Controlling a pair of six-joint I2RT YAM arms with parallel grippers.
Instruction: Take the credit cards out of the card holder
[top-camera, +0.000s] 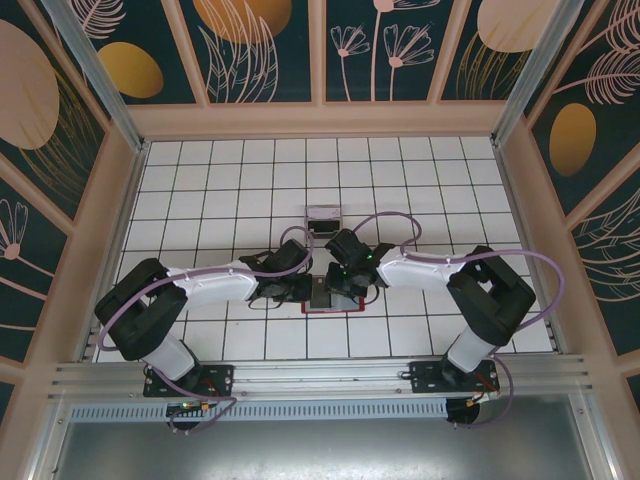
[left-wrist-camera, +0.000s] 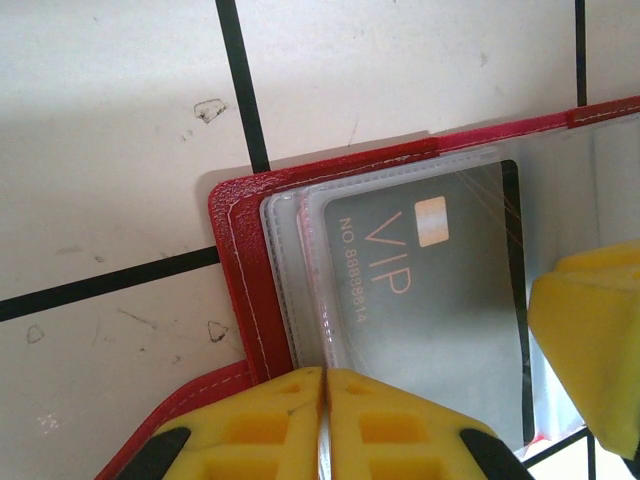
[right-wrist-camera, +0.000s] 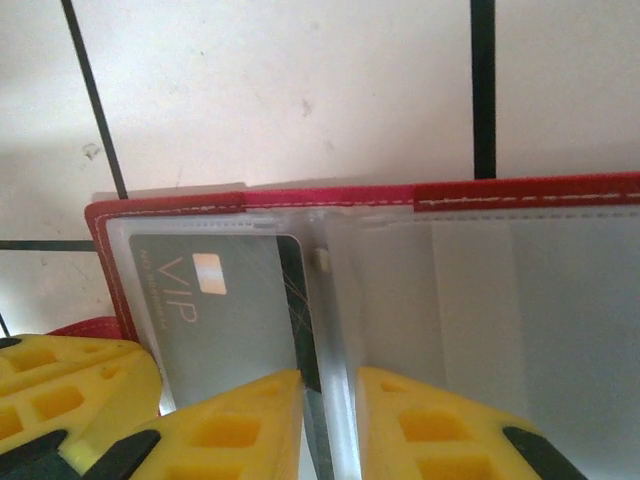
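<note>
At table (top-camera: 220, 180) centre: red card holder (left-wrist-camera: 243, 290) lies open.
Left gripper (left-wrist-camera: 322, 382) jaws together; right gripper (right-wrist-camera: 330, 385) jaws parted over the clear sleeve (right-wrist-camera: 340, 300); VIP credit card (left-wrist-camera: 420, 290) sits pocketed.

1. I work on a white table (top-camera: 220, 180) ruled into squares by black lines, scuffed in places.
2. The red card holder (left-wrist-camera: 232, 250) lies open and flat on it, in the near half.
3. A small clear box (top-camera: 323, 217) sits on the tiles just beyond it, apart.

card holder (left-wrist-camera: 235, 260): red, open flat | credit card (left-wrist-camera: 440, 300): grey VIP, apparently sleeved
</note>
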